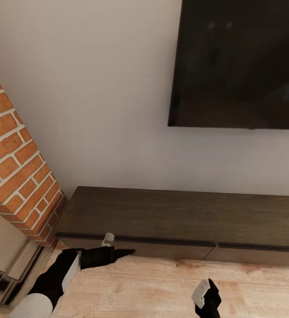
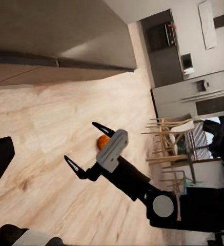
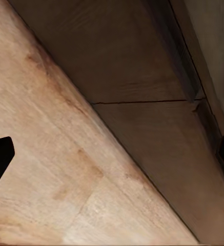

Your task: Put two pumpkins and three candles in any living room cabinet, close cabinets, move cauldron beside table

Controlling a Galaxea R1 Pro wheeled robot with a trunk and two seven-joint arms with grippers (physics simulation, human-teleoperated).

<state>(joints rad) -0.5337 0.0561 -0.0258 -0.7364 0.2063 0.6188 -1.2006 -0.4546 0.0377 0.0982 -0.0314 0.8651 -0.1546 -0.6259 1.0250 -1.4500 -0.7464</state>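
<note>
Cabinet point(image 1: 179, 214) dark wood, flat-topped | floor point(image 1: 162, 287) pale planks | pumpkin point(image 2: 102, 142) round, orange

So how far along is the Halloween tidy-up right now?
Done: the cabinet looks shut, its drawer fronts flush. In hand: nothing; the right end effector is open and empty, while the left end effector reaches toward the cabinet front. Left: at least one pumpkin sits on the wood floor; storing the candles and placing the cauldron can't be confirmed.
</note>
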